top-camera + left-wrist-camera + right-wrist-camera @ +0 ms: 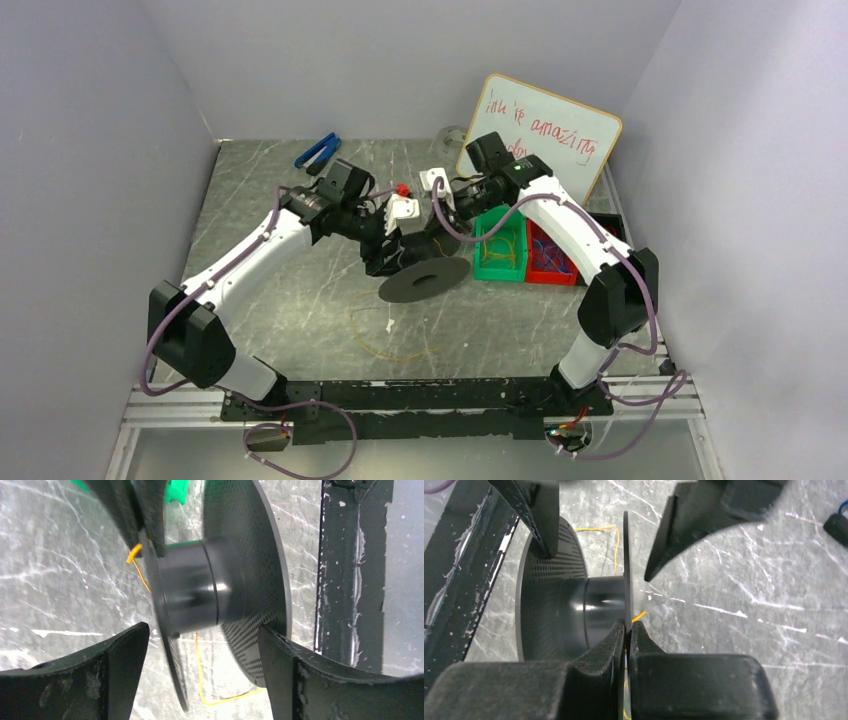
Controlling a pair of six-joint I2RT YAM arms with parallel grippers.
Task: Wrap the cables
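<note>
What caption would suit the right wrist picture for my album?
Right gripper pinching a flange of the black spool, yellow cable alongside.

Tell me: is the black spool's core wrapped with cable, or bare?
Nearly bare: the spool core shows smooth black; only a strand of the yellow cable lies across it.

Before the spool lie cables; 2 bins right; whiteboard behind.
</note>
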